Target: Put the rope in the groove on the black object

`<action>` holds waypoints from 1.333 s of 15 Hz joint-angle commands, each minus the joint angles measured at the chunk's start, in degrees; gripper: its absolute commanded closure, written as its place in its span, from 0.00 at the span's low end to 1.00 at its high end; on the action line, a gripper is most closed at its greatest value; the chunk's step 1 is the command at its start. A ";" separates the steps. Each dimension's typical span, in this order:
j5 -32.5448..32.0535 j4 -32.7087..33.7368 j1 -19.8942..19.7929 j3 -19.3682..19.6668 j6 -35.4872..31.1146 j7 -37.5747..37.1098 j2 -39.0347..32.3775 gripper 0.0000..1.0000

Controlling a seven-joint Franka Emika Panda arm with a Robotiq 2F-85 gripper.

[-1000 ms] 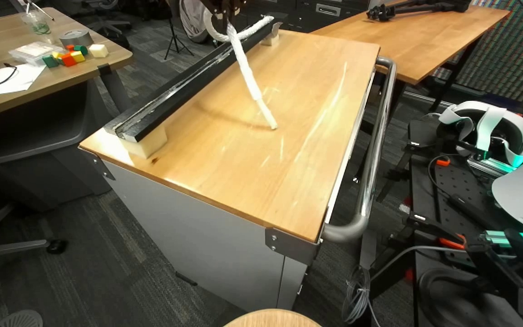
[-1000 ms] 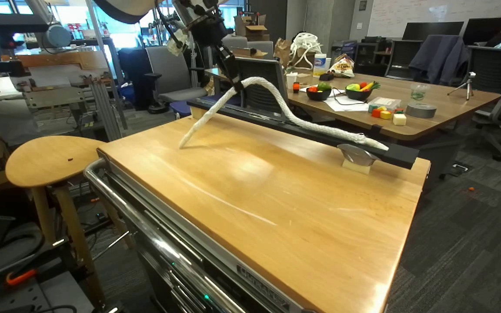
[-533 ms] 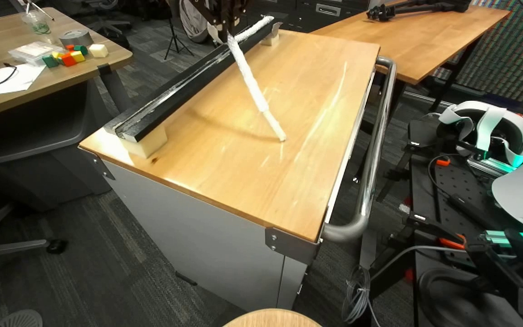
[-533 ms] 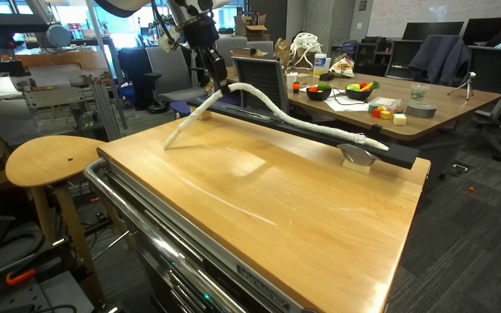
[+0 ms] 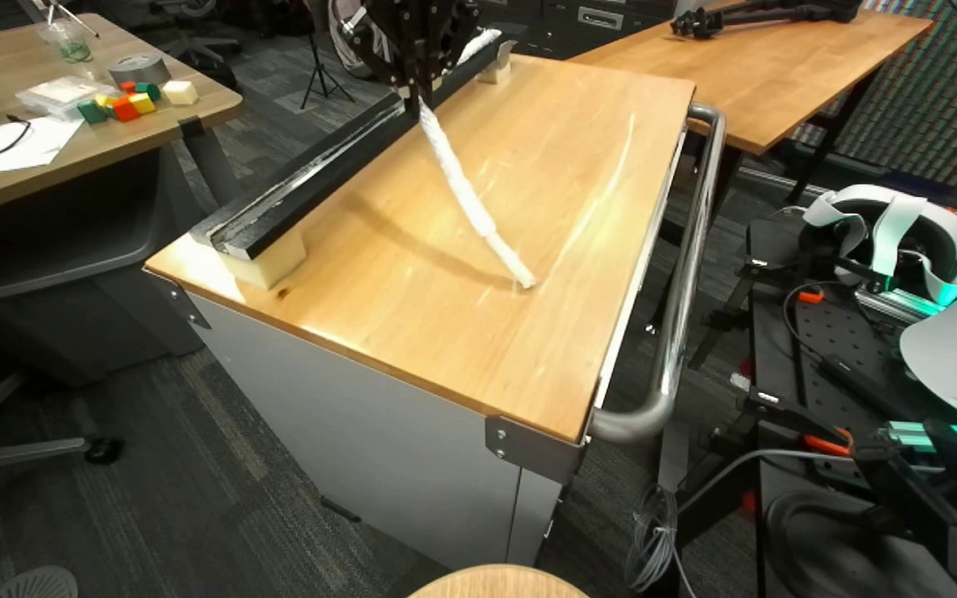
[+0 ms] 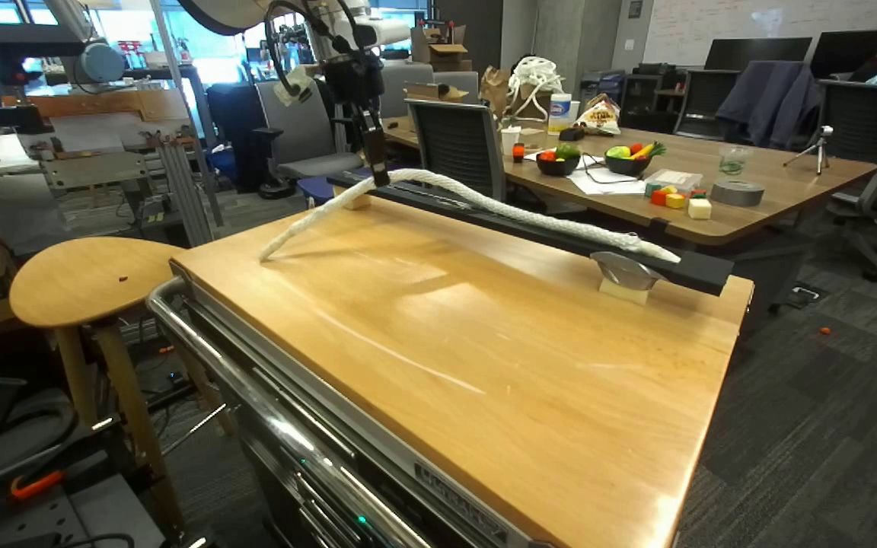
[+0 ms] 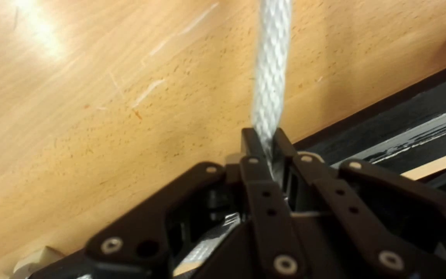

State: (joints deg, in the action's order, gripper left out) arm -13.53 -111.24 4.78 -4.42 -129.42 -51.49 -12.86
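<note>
Rope point(image 6: 530, 217): white, braided, a single length, held by the pincer point(image 7: 265, 136) at a spot between its two ends.

Far run: lies along the top of the black rail point(image 5: 321, 193), long axis parallel to the rail's, tip aimed at the rail's end and stopping short of it. It follows the line of the groove point(image 5: 312, 172); how deeply it is seated cannot be told.

Loose run: slants away from the rail and slopes down to the surface point(image 5: 412, 316), tip touching the wood and pointing toward the handle bar point(image 5: 690, 266) side. Between the two runs, a low arch, its crest just beside the pincer.

Pincer: clamped on the rope, fingers point(image 7: 249, 141) to either side of it, directed downward near the rail; contact with the rail cannot be told.

Rail: straight, near one long edge of the surface, raised on pale blocks point(image 5: 271, 259) near its ends; a grey curved piece point(image 6: 623, 270) sits beside the end with the rope tip.

Edges and room: a broad stretch of wood from rail to handle-bar edge, crossed by the loose run, whose tip lies inside that edge. A round stool point(image 6: 65, 278) stands beyond one short edge; a desk point(image 6: 789, 190) on the rail's far side.
</note>
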 commanded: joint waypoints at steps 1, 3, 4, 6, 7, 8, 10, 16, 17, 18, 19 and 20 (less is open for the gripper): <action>7.72 4.01 0.45 0.65 2.24 2.31 -1.86 0.97; 11.26 5.12 0.39 0.72 2.83 2.83 -2.48 0.97; 12.61 5.69 0.43 0.79 3.13 2.74 -2.72 0.97; 14.24 6.77 0.54 1.13 3.13 2.31 -3.39 0.97; 14.72 7.27 0.56 1.34 3.03 1.98 -3.78 0.97; 15.15 7.83 0.56 1.58 3.20 1.65 -4.20 0.97; 15.44 8.82 0.57 2.16 3.70 1.02 -4.97 0.97; 19.16 12.31 -0.08 3.54 6.47 0.12 -7.87 0.97; 20.01 12.93 -0.19 3.69 7.12 0.08 -8.33 0.97; 20.85 13.59 -0.30 3.81 7.77 0.01 -8.82 0.97; 21.75 14.22 -0.43 3.88 8.55 -0.02 -9.27 0.97; 22.54 14.76 -0.51 3.92 9.24 -0.02 -9.61 0.97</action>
State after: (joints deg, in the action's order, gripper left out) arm 6.26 -100.61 4.46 -0.81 -123.68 -50.94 -20.54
